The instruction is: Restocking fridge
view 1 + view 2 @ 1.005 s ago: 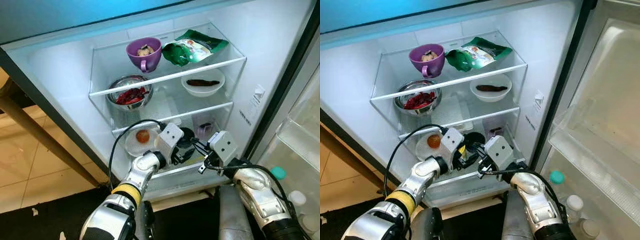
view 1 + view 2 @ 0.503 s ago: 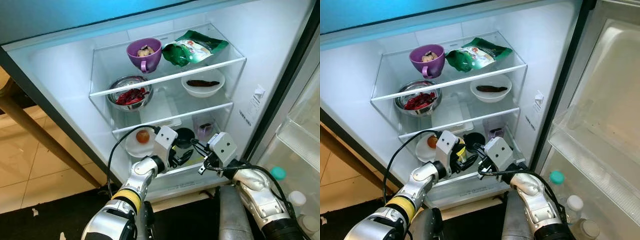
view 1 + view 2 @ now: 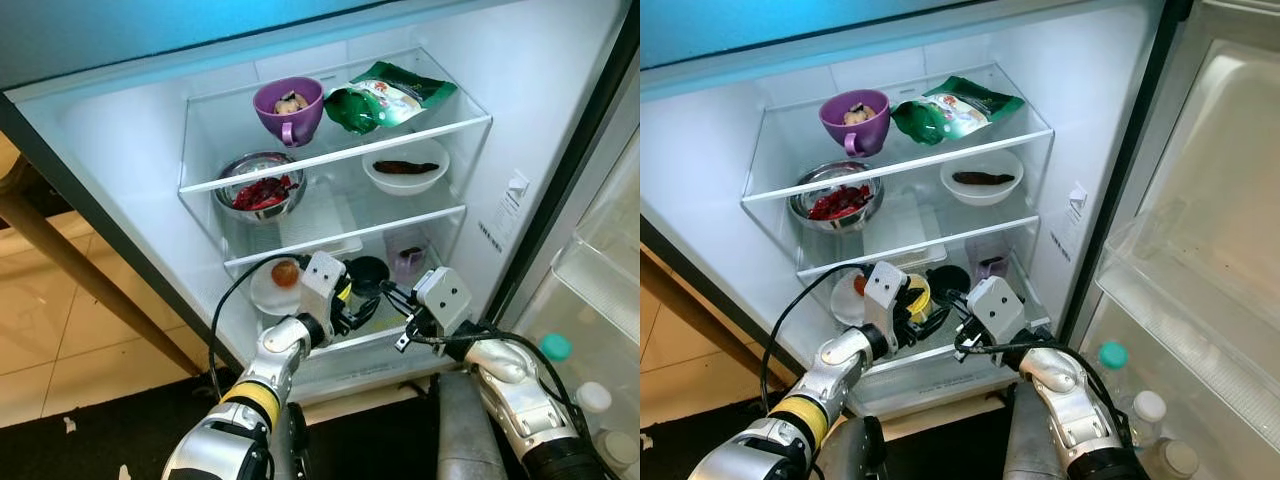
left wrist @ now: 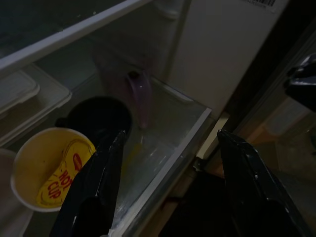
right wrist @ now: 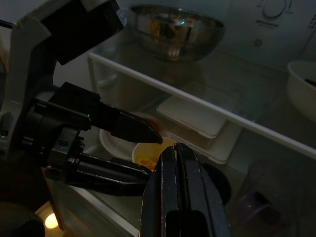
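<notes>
Fridge interior (image 3: 560, 90) white. Cup (image 3: 288, 108) purple. Bag (image 3: 385, 97) green with white and red print. Metal bowl (image 3: 261, 185) silver — dark red contents. White bowl (image 3: 406, 165) — dark brown item inside. White plate (image 3: 848, 298) — orange-red round food. Paper cup (image 4: 51, 168) yellow, red "HOT CUP" lettering. Bottle cap (image 3: 556, 346) teal.

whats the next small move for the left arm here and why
Probably draw the left end effector straight back out of the fridge. Its fingers stand open and hold nothing, and the yellow cup already sits upright on the bottom shelf beside the black bowl. Pulling straight back should avoid knocking the cup.
</notes>
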`<state>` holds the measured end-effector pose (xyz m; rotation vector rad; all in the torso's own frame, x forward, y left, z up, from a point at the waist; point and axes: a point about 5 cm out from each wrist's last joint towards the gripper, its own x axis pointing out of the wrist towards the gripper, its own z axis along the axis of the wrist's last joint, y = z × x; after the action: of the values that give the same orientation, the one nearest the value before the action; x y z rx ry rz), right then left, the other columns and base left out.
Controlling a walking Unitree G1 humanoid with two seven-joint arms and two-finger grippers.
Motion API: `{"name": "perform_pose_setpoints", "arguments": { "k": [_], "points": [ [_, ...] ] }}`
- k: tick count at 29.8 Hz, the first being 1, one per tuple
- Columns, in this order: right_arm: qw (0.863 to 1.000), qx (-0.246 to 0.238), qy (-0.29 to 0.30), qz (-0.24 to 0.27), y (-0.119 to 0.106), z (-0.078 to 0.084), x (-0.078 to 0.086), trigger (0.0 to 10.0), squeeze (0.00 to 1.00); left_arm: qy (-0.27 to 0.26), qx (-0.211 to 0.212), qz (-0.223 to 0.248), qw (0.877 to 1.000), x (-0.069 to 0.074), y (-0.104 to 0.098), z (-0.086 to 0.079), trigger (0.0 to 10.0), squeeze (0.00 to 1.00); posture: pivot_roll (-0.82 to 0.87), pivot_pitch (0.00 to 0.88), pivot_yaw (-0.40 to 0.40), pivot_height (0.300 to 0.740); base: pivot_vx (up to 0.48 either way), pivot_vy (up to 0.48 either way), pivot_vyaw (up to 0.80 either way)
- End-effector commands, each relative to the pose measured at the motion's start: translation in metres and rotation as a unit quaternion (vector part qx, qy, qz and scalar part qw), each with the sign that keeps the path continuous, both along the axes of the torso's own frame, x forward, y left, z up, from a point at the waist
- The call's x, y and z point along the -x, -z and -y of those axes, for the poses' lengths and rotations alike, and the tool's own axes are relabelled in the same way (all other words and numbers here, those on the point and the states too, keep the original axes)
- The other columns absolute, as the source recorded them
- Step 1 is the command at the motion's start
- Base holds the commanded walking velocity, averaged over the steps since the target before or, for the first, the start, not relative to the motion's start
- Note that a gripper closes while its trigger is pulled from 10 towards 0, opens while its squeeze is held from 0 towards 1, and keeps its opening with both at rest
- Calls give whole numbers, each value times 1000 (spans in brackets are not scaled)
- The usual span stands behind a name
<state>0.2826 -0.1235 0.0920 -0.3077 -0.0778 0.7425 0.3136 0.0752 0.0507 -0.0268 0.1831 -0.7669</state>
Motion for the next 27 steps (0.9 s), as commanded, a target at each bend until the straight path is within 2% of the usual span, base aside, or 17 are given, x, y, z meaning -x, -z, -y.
{"name": "perform_pose_setpoints", "arguments": {
  "k": [1, 10, 19, 24, 27],
  "points": [
    [1000, 2, -12, 3, -1, -5, 0, 10000, 0, -11, -1, -19, 1000, 4, 8, -6, 10000, 0, -122, 70, 102, 547, 0, 0, 0],
    [1000, 2, -14, 3, 0, -6, -1, 10000, 0, -9, -1, -19, 1000, 7, 11, -5, 10000, 0, -122, 70, 101, 547, 0, 0, 0],
    [999, 16, 13, -27, 8, -4, -5, 10000, 0, -8, -18, -28, 999, 14, 20, -5, 10000, 0, -121, 70, 103, 547, 0, 0, 0],
    [1000, 13, 2, -25, 7, -5, -4, 10000, 0, -17, -59, -28, 998, 20, 29, -10, 10000, 0, -122, 69, 99, 547, 0, 0, 0],
    [1000, 9, -7, -28, 8, -6, -2, 10000, 0, -44, -107, -17, 993, 21, 35, -18, 10000, 0, -122, 69, 99, 547, 0, 0, 0]
  ]
}}
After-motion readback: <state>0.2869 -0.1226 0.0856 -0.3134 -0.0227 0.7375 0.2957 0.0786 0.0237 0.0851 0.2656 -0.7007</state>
